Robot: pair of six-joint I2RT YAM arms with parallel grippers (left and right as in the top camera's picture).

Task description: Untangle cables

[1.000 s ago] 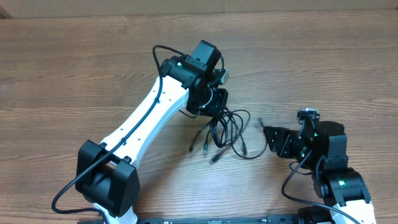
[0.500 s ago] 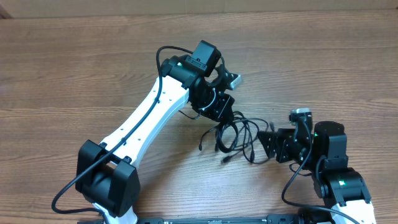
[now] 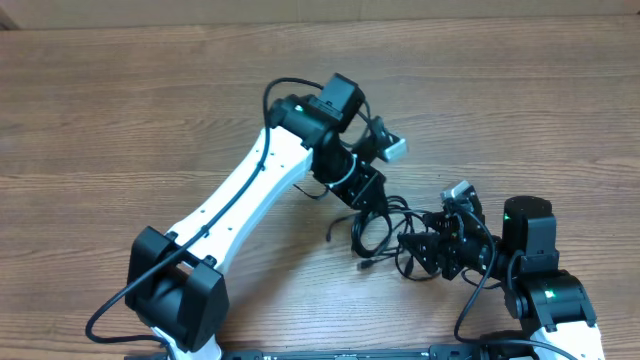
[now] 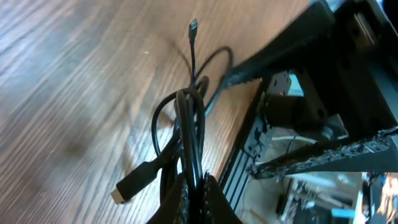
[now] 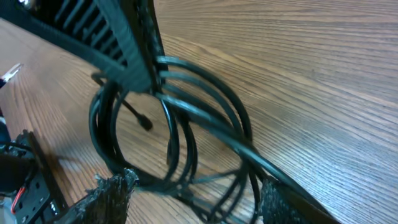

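cables (image 3: 372, 228) one knotted bundle held above desk (image 3: 120, 120), no strand separated. left tool (image 4: 198, 191) clamped on cables. right tool (image 5: 189, 196) wide, straddling loops, gripping nothing. untangling barely begun.

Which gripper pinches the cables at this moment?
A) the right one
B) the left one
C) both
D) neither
B: the left gripper is shut on the cables, while the right gripper stands open, with loops lying between its jaws.
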